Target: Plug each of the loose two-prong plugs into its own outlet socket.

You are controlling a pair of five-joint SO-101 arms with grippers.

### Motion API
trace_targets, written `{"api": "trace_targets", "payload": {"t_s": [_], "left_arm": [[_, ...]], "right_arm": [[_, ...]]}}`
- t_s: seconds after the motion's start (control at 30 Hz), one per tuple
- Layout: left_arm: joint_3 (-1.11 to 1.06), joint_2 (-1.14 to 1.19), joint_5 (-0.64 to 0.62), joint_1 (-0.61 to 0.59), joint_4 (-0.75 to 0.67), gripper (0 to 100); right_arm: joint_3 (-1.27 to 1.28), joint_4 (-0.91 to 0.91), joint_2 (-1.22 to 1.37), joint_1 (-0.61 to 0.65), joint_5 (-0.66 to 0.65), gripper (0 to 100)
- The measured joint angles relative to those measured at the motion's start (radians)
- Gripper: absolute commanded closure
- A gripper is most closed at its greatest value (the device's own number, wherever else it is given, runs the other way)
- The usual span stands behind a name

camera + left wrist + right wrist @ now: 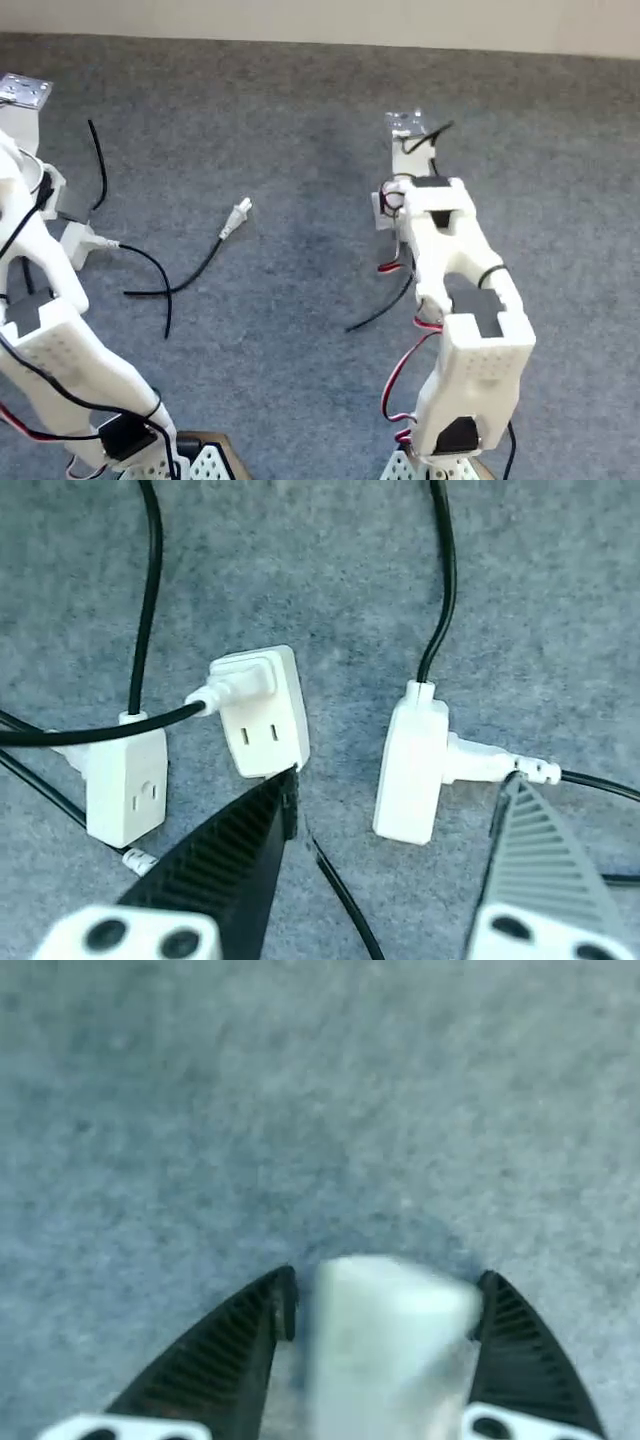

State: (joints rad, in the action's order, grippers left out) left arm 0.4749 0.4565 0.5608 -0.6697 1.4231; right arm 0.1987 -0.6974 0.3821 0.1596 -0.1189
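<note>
Three white outlet sockets lie on the grey carpet under my left gripper [400,785], which hangs open above them. The right-hand socket [412,770] has a white plug [490,765] in its side. A second plug [235,685] is seated in the middle socket [265,720], beside the black finger [245,850]. The left-hand socket [125,780] shows bare slots. A loose two-prong plug [240,212] on a black cord lies mid-carpet between the arms. My right gripper [387,1282] is open around a blurred white block [395,1350] just above the carpet.
Black cords [185,280] loop across the carpet near the left arm [45,330]. Another cord [375,312] trails out from under the right arm [465,300]. Shiny parts are mounted on both arms.
</note>
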Motion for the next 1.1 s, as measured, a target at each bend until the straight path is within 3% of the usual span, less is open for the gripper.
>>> {"api": "trace_targets", "payload": {"t_s": [0.6, 0.8, 1.1], "left_arm": [[0.0, 0.0, 0.009, -0.028, -0.011, 69], [0.0, 0.0, 0.009, -0.06, -0.063, 69], [0.0, 0.005, 0.011, -0.081, -0.078, 69]], "right_arm": [[0.365, -0.006, -0.301, 0.124, -0.054, 72.4], [0.425, -0.008, -0.457, 0.252, -0.055, 72.4], [0.427, -0.008, -0.56, 0.259, -0.035, 72.4]]}}
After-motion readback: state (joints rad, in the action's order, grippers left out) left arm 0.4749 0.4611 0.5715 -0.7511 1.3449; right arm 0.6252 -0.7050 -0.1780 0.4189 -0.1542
